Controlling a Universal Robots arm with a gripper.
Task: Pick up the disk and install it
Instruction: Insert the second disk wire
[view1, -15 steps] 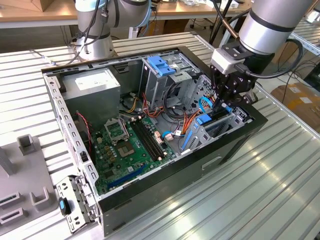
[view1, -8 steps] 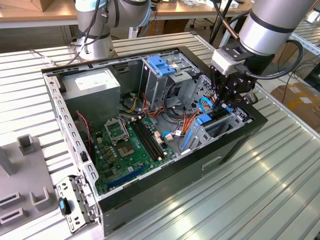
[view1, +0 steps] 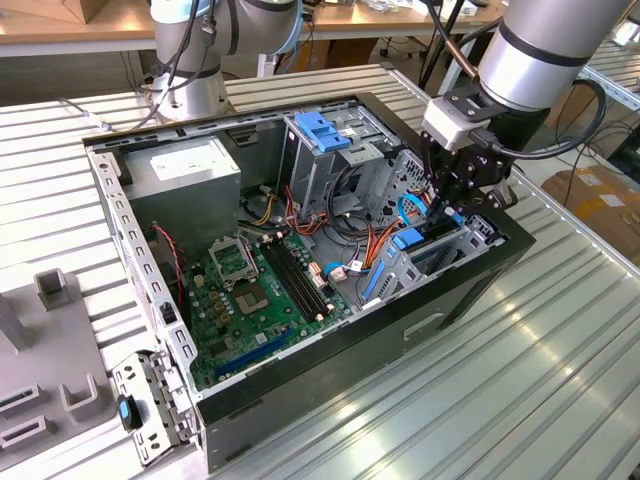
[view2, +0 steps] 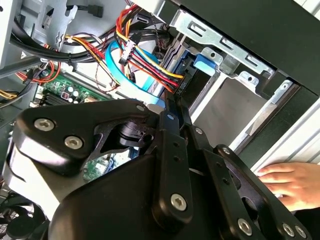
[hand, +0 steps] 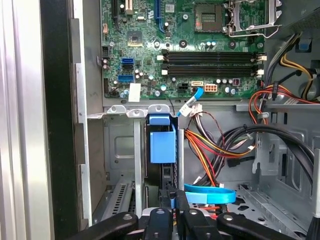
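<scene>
One step remains, we judge: our gripper (view1: 447, 205) has its jaws clenched on the disk (hand: 162, 145), standing edgewise in its bay at the computer case's (view1: 300, 415) right end, needing a straight push home.

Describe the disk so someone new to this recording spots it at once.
Find the open computer case on the slatted table; the gripper reaches into its corner bay. The disk stands on edge there, gripped at its end. Its blue rail sets it apart from the grey metal around it.
</scene>
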